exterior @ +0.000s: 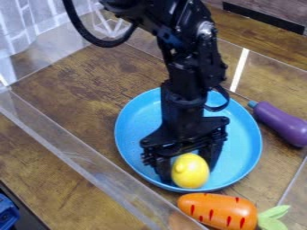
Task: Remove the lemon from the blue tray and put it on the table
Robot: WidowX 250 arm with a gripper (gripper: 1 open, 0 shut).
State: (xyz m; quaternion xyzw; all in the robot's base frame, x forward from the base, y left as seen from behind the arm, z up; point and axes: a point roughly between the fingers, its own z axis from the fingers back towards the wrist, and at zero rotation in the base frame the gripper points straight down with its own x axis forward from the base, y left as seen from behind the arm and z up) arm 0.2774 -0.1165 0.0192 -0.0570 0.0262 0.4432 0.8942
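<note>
so the arm comes in from the top of the shot, black and chunky, bending at a joint near the upper middle and then dropping pretty much straight down. wrist is vertical, gripper [188, 158] pointing at the surface below. jaws are spread wide apart, one finger [155, 154] out on the left and the other on the right, tips down low. can't really tell if the tips touch anything, the angle's not great for that
</note>
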